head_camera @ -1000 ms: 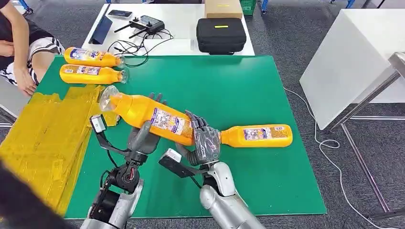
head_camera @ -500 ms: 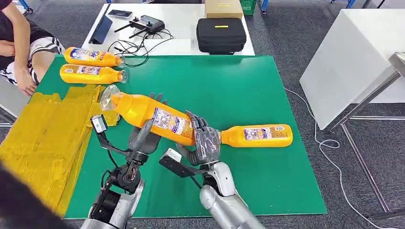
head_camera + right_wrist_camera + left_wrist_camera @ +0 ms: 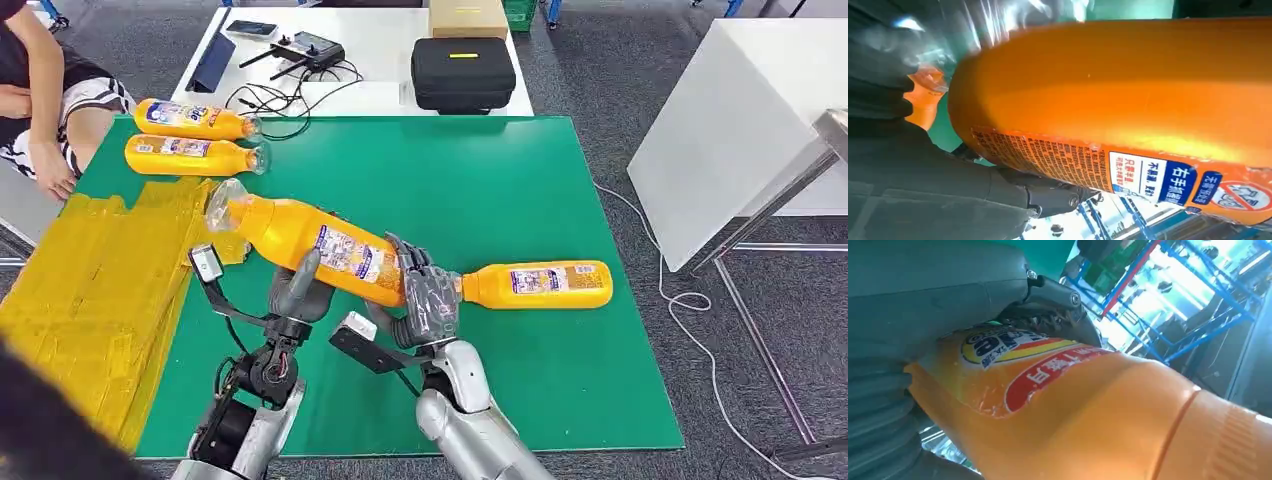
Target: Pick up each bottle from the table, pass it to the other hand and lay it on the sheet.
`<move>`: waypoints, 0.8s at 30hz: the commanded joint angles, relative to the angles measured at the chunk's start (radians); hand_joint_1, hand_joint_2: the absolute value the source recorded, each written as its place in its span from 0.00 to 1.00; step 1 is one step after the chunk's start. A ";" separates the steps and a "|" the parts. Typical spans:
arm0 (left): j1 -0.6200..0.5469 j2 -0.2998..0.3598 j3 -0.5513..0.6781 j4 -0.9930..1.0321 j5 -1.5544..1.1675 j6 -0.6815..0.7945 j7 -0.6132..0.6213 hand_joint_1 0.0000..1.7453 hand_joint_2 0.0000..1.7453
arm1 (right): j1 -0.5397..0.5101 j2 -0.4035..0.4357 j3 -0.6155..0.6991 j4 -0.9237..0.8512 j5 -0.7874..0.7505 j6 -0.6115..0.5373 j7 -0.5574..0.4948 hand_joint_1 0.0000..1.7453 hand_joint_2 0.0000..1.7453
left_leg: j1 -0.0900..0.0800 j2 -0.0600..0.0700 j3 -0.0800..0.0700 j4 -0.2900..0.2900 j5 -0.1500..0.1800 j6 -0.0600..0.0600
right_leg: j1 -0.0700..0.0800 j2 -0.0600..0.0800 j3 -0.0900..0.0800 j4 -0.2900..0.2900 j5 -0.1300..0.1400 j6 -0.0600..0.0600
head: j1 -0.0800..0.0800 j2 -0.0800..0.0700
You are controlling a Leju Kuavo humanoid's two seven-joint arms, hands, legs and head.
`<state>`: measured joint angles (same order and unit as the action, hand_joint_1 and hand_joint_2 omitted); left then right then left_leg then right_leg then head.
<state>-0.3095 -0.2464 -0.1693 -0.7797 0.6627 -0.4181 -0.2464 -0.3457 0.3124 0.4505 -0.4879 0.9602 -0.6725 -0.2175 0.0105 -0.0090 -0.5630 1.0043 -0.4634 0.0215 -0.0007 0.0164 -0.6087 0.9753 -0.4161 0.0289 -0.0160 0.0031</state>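
Held bottle (image 3: pixel 320 248) slightly shifted; four bottles.

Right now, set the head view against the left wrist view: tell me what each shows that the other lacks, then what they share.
Head view alone: the right hand on the held bottle's base, the yellow sheet, one more bottle on the green table, two bottles near the person. Left wrist view alone: blue racking in the background and the label's print up close. Both: the held bottle and the left hand gripping it.
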 commanded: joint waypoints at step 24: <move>0.001 0.044 0.027 -0.136 -0.207 0.153 -0.172 1.00 1.00 | 0.061 -0.077 -0.037 -0.265 -0.121 0.089 -0.085 0.00 0.00 | 0.000 0.000 0.005 -0.001 -0.001 0.000 | 0.000 -0.002 0.005 -0.001 -0.002 0.000 | 0.000 0.000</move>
<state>-0.2845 -0.2369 -0.1778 -0.8656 0.5001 -0.3086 -0.3895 -0.3391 0.3025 0.4486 -0.5357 0.8888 -0.6016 -0.2697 0.0104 -0.0090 -0.5634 1.0043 -0.4634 0.0215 -0.0007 0.0164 -0.6092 0.9754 -0.4161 0.0289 -0.0160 0.0031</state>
